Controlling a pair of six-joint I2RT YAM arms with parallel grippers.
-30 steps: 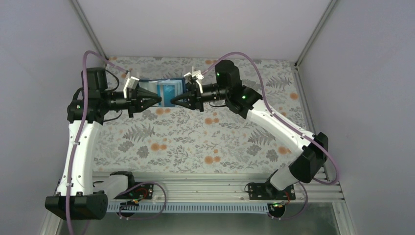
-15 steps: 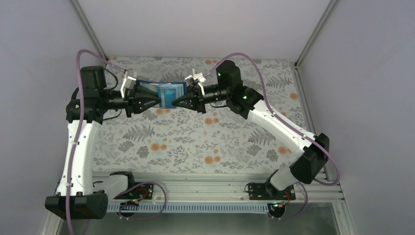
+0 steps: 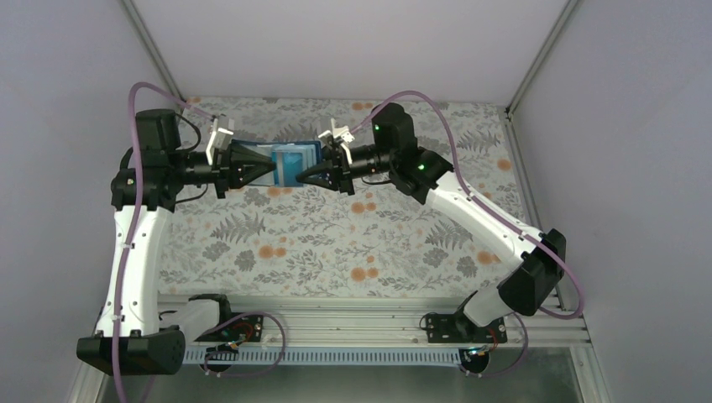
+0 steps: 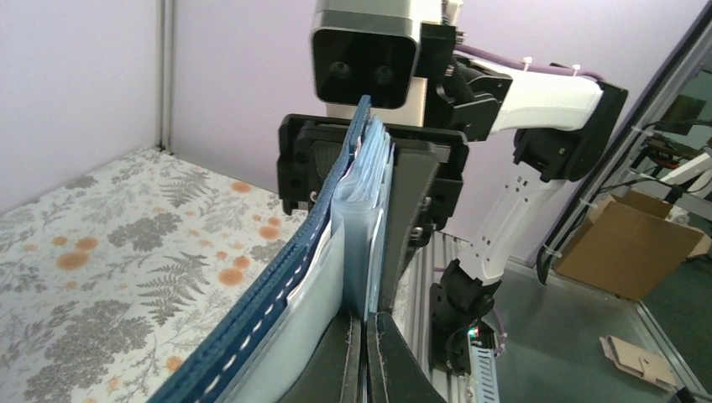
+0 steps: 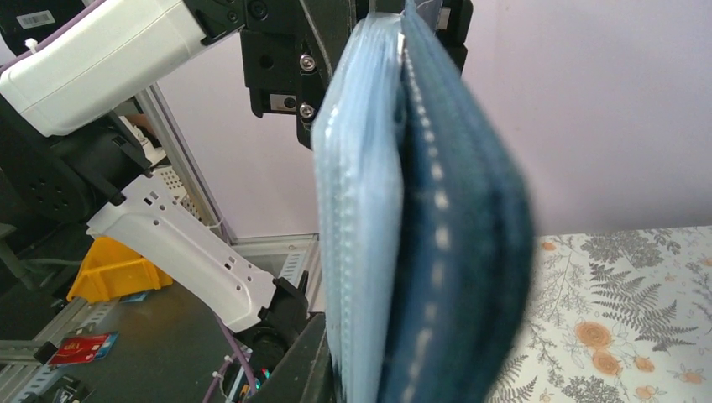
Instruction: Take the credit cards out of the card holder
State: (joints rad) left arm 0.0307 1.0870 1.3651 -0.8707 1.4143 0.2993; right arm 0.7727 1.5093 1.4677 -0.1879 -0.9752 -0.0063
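Card holder (image 3: 290,159): held up over table (image 3: 336,243). Left gripper (image 3: 271,170) and right gripper (image 3: 302,176) both pinching it. Advising: one anchoring, other drawing hidden credit cards straight out.

Edge-on card holder (image 5: 453,210) — pale left, navy right.

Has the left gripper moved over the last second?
Yes, slightly. In the top view the left gripper has rolled and its wrist has shifted toward the far edge of the table, while its tips stay at the card holder.
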